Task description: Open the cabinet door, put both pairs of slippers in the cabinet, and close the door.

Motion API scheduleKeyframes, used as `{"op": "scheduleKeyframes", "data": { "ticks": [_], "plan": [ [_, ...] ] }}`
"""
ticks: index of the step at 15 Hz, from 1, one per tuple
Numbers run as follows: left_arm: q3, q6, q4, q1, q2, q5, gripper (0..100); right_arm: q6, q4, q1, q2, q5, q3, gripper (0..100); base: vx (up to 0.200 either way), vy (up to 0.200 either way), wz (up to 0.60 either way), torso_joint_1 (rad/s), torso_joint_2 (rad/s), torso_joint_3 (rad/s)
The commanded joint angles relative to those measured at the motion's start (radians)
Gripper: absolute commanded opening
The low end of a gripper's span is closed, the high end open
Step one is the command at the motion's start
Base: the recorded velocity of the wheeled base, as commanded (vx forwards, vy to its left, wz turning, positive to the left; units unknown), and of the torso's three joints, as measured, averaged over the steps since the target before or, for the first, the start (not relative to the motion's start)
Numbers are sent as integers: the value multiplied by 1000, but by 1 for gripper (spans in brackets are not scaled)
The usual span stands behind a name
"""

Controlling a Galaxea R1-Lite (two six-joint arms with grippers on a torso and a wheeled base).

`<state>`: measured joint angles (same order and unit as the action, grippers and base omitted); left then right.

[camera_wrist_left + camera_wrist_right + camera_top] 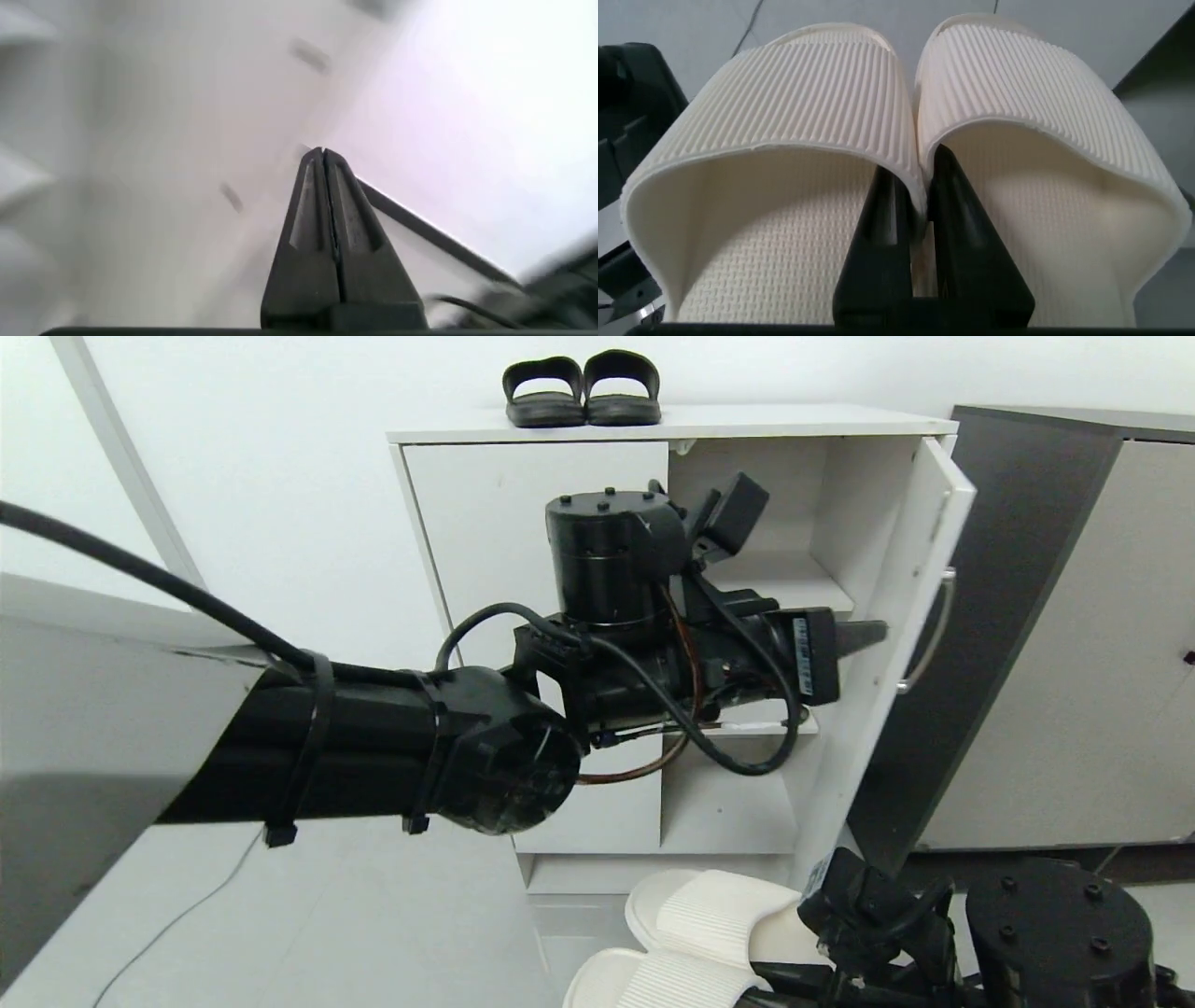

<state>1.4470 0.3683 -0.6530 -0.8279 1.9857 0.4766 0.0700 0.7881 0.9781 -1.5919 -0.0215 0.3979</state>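
A white cabinet (523, 523) stands against the wall, its right door (887, 644) swung open and shelves showing inside. A pair of black slippers (582, 392) sits on its top. My left gripper (864, 633) is shut with nothing in it, its tip close to the inner face of the open door; in the left wrist view the left gripper (323, 161) has its fingers pressed together. Low in front of the cabinet, my right gripper (915, 182) is shut on the adjoining inner walls of a pair of white slippers (906, 103), one finger inside each. The white slippers (709, 919) hang near the door's bottom corner.
A grey cupboard (1074, 663) stands just right of the open door, whose metal handle (934, 635) faces it. A thin cable (187, 915) runs over the pale floor on the left. My left arm crosses in front of the cabinet's shelves.
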Motion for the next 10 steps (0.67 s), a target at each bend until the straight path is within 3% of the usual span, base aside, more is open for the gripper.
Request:
{"op": "scheduleKeyframes", "data": {
  "ticks": [1,3,4,5,6,7,8,9,10],
  "plan": [
    [-10,-2,-5,-20,-44,-6,0,7,5,-2,-14,8,6,0,0,0,0,0,0,0],
    [4,-8,1,75,-68,-44,0,11,5,-62,-40,57,52,0,0,0,0,0,0,0],
    [-2,-26,84,194,-165,-88,0,54,3,-124,-89,161,130,0,0,0,0,0,0,0],
    [-2,-42,202,260,-246,-124,0,102,-3,-147,-118,229,184,0,0,0,0,0,0,0],
    [-10,-117,447,352,-410,-237,0,148,-18,-179,-183,362,285,0,0,0,0,0,0,0],
    [-51,-201,615,406,-541,-383,0,148,-35,-213,-235,479,354,0,0,0,0,0,0,0],
    [-126,-252,702,424,-668,-513,0,149,-41,-233,-273,565,414,0,0,0,0,0,0,0],
    [-290,-287,725,426,-866,-674,0,149,-43,-263,-316,652,484,0,0,0,0,0,0,0],
    [-418,-315,725,428,-1032,-757,0,148,-49,-283,-329,681,524,0,0,0,0,0,0,0]
  ]
}}
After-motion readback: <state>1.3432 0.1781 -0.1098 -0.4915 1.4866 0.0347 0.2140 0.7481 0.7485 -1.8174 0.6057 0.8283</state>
